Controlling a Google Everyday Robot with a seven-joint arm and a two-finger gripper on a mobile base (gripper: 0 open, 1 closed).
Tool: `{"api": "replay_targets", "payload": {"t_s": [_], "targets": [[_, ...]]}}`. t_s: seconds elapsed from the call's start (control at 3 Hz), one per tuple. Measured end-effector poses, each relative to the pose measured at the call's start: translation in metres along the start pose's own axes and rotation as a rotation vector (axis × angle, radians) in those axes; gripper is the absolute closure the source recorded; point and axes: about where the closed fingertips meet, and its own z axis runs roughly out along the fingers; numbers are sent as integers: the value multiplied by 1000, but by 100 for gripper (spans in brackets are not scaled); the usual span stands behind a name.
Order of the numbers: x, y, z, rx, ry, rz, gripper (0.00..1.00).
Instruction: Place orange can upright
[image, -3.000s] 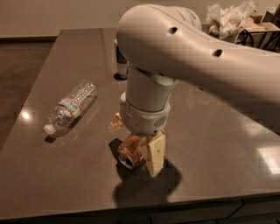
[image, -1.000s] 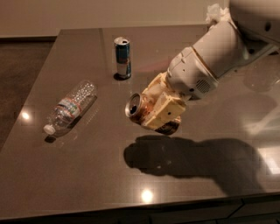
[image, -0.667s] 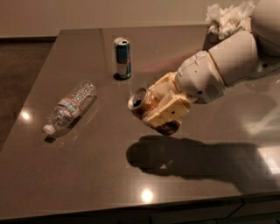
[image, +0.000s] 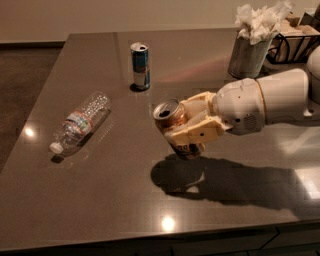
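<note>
My gripper (image: 186, 122) reaches in from the right over the middle of the dark table (image: 125, 200) and is shut on the orange can (image: 173, 126). The can is held above the table, tilted, with its silver rimmed top pointing up and to the left. Its lower end sticks out below the cream fingers (image: 195, 134). The can's shadow lies on the table below it.
A slim blue and silver can (image: 140, 65) stands upright at the back. A clear plastic bottle (image: 80, 121) lies on its side at the left. A metal cup of paper napkins (image: 248, 47) and a black wire basket (image: 295, 45) stand at the back right.
The arm has drawn back to the right and the held can has turned, its top now pointing more upward. The bottle and blue can have not moved.
</note>
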Motion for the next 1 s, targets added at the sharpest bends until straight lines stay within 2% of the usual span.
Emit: {"api": "replay_targets", "payload": {"t_s": [0.33,1.0], "targets": [[5,-2,2,20,-96,23,100],[14,-3,6,71,-188,18,100]]}}
